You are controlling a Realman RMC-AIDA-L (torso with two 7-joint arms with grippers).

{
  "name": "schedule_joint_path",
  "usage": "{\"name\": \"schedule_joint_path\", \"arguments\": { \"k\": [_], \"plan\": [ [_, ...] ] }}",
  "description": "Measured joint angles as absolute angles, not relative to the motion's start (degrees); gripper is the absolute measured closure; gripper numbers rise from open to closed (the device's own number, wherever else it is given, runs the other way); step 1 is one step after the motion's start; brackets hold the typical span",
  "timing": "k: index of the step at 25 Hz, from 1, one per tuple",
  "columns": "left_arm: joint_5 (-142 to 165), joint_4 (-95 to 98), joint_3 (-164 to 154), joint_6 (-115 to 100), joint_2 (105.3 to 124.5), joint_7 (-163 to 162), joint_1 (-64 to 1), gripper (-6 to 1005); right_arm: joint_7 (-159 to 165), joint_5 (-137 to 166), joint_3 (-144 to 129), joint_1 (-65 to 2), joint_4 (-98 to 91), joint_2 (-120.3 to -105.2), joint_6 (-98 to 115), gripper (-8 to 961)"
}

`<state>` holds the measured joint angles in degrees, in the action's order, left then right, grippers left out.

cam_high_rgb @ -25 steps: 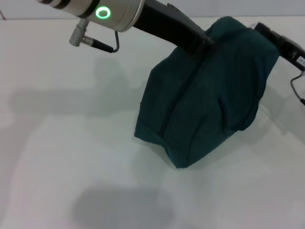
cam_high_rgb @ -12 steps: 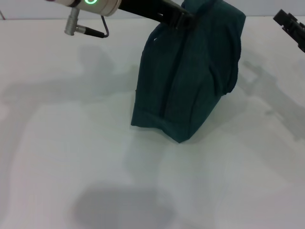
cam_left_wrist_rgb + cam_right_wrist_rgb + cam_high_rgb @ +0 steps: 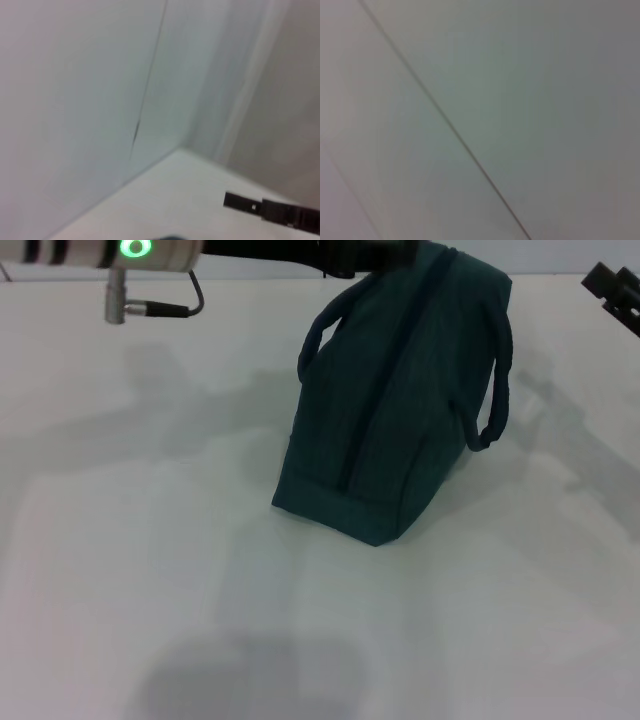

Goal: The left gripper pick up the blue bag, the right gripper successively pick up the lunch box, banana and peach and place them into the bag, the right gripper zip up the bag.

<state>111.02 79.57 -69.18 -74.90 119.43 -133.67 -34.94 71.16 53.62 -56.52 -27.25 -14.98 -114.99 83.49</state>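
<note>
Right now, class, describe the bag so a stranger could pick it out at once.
On the white table, look toward the far middle, just under the left gripper. The blue bag stands there: dark teal fabric, closed top, two looped handles, the only object on the table.

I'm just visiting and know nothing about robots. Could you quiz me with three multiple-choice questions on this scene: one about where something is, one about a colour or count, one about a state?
1. Where is the left gripper?
A. at the top of the blue bag
B. flat on the table
C. under the bag

2. How many bag handles show in the head view?
A. none
B. two
C. four

3. How does the bag stand?
A. lying flat and folded
B. hanging clear of the table
C. bottom on the table, leaning

Answers: 1 A, the black claw meets the bag's top edge. 2 B, one loop hangs on each side. 3 C, its base rests on the white surface. The right gripper opens at the far right.
</note>
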Motion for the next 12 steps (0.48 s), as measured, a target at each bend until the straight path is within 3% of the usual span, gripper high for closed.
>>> {"name": "schedule_joint_path", "arguments": {
  "k": [2,8,12],
  "plan": [
    [106.1,79.9,-67.7,-75.4,119.40,-129.4,-32.5,764,71.0,55.0,-56.6,-26.0,-17.8,-114.66,85.3,78],
    [98.0,80.5,-60.9,-83.9,119.29,-116.5,-24.1,525,70.9,68.1,-56.5,-22.2,-32.4,-111.65,97.7,77],
    [96.7,79.8,-58.9,-92.9,119.37,-104.7,-17.0,375,70.9,78.9,-56.2,-21.1,-39.2,-110.97,104.8,79]
  ]
}}
